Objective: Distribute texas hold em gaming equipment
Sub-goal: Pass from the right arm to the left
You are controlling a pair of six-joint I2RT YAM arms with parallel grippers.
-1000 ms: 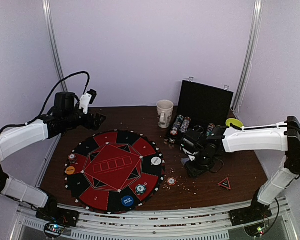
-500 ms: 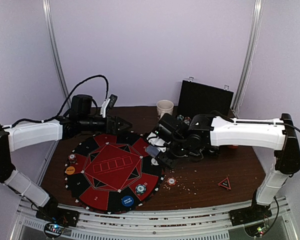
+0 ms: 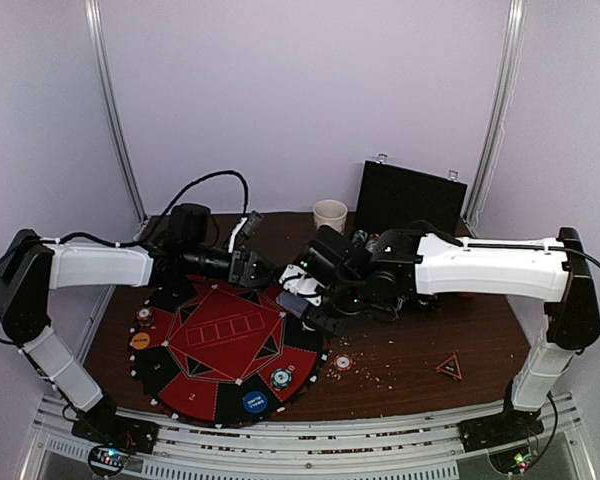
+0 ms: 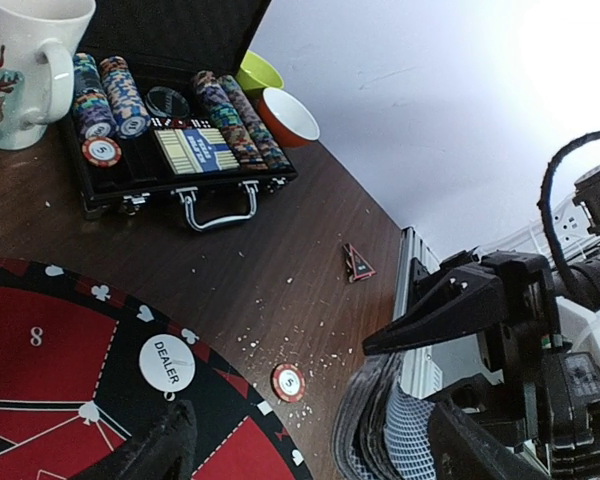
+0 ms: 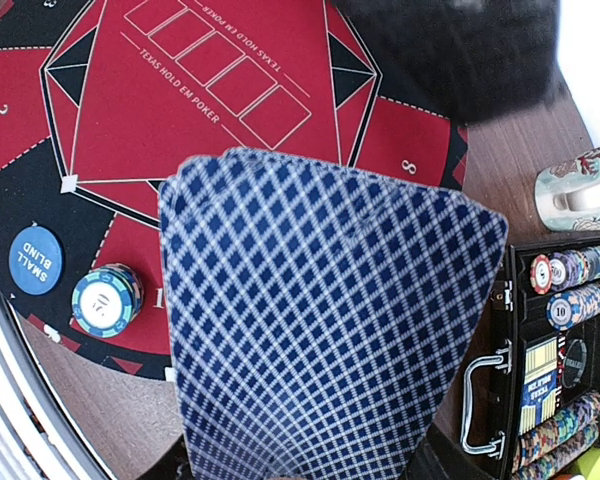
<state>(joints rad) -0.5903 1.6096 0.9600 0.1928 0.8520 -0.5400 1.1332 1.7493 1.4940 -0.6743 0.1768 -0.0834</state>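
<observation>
My right gripper (image 3: 306,300) is shut on a fanned stack of blue-backed playing cards (image 5: 330,320), held over the right edge of the round red-and-black mat (image 3: 230,335). My left gripper (image 3: 258,270) is open just left of the cards (image 3: 292,303). In the left wrist view the cards' edge (image 4: 375,425) stands between its fingers (image 4: 155,450). On the mat lie the white dealer disc (image 4: 167,362), the blue small-blind disc (image 5: 35,260), an orange disc (image 3: 140,341) and a chip stack (image 5: 105,300). One red chip (image 4: 288,382) lies on the wood.
An open black case (image 4: 170,130) holding rows of chips stands at the back right. A cream mug (image 4: 25,70) is to its left, green (image 4: 255,72) and orange (image 4: 290,115) bowls to its right. A red triangle (image 3: 448,367) lies near the right front.
The right arm brought the cards from beside the case to the mat's right edge. The left arm reached right toward them, and its jaws narrowed slightly.
</observation>
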